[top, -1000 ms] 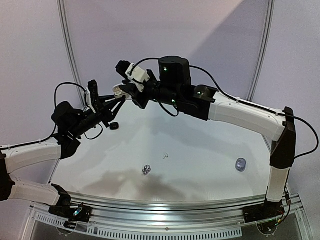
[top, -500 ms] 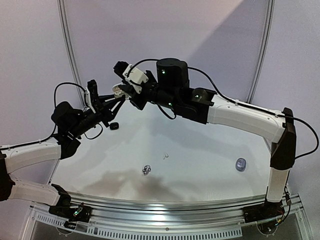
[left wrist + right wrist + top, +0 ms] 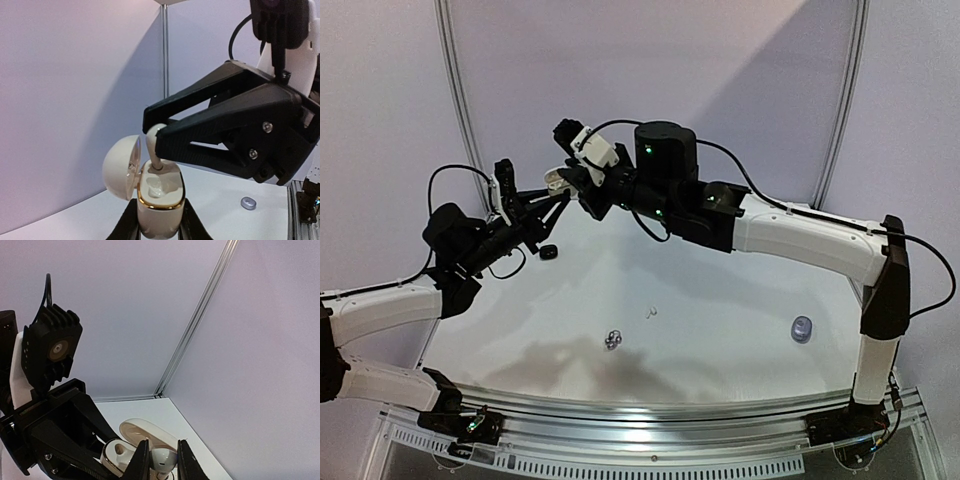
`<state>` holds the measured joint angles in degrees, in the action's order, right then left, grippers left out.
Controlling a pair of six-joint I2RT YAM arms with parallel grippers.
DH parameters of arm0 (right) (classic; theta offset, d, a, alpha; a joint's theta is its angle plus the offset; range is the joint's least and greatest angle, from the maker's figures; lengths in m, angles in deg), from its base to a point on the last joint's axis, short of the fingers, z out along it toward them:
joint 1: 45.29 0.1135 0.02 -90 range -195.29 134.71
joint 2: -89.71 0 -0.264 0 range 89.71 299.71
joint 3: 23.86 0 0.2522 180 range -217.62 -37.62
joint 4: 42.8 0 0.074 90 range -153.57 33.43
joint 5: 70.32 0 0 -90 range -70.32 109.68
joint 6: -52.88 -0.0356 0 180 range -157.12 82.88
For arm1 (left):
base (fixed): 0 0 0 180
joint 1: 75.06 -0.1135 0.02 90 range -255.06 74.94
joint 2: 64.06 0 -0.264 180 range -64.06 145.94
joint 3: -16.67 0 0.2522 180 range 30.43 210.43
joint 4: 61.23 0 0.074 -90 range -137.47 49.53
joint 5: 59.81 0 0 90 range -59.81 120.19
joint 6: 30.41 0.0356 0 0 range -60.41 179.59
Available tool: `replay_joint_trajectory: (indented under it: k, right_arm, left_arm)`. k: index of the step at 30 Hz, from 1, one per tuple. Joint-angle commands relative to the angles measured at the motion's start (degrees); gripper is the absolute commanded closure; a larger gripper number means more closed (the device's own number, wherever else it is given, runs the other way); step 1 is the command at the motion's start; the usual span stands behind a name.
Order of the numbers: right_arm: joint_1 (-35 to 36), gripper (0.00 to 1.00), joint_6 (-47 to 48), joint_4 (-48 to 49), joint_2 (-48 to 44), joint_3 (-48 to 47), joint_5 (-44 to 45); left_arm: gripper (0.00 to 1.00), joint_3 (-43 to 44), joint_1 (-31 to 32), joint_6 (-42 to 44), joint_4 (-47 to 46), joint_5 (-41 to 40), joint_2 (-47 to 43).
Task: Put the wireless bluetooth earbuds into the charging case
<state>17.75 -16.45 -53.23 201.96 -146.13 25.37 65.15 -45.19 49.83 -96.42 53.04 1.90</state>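
A cream charging case (image 3: 157, 200) with a gold rim is held upright above the table's far left, with my left gripper (image 3: 159, 222) shut on its body. Its lid (image 3: 121, 167) hangs open to the left. My right gripper (image 3: 162, 460) is shut on a white earbud (image 3: 163, 458). The earbud's stem (image 3: 152, 145) reaches down into the case's far socket. The socket beside it (image 3: 117, 452) looks empty. In the top view both grippers meet at the case (image 3: 557, 180).
On the table lie a small black case (image 3: 548, 252) under the left gripper, a white earbud (image 3: 649, 312) mid-table, silvery earbuds (image 3: 612, 341) nearer the front, and a grey-blue case (image 3: 802, 328) at the right. Walls close in behind and to the left.
The right arm's wrist has shifted only slightly. Both grippers and the case stay together at the same spot.
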Motion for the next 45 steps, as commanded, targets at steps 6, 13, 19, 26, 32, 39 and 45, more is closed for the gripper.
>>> replay_joint_trajectory:
  k: [6, 13, 19, 26, 32, 39, 45]
  right_arm:
    - [0.3, 0.85, -1.1, -5.3, 2.0, 2.0, 1.2]
    - [0.2, 0.8, -1.1, -5.2, 1.7, 1.6, 1.7]
    - [0.3, 0.8, -0.9, -4.8, 1.7, 1.2, 1.9]
    - [0.3, 0.8, -0.8, -5.4, 2.2, -1.3, 2.1]
    - [0.3, 0.73, -1.0, -6.3, 2.9, -2.0, 2.5]
    - [0.2, 0.69, -1.6, -6.8, 2.5, -3.4, 2.0]
    - [0.2, 0.56, -6.5, -0.3, -2.9, -3.6, -4.0]
  left_arm:
    - [1.0, 1.6, 0.0, 0.0, -6.8, -0.8, -2.3]
    - [1.0, 1.5, 0.0, 0.0, -6.6, -1.1, -2.4]
    - [1.0, 1.4, -0.1, 0.1, -6.5, -0.6, -2.5]
    - [1.0, 1.7, -0.1, -0.7, -5.6, 1.3, -2.1]
    - [1.0, 1.9, -0.1, -1.3, -5.2, 1.3, -2.1]
    - [1.0, 2.2, -0.2, -2.1, -4.1, 1.0, -1.8]
    - [1.0, 2.5, -1.1, -4.2, 1.5, -2.2, -2.3]
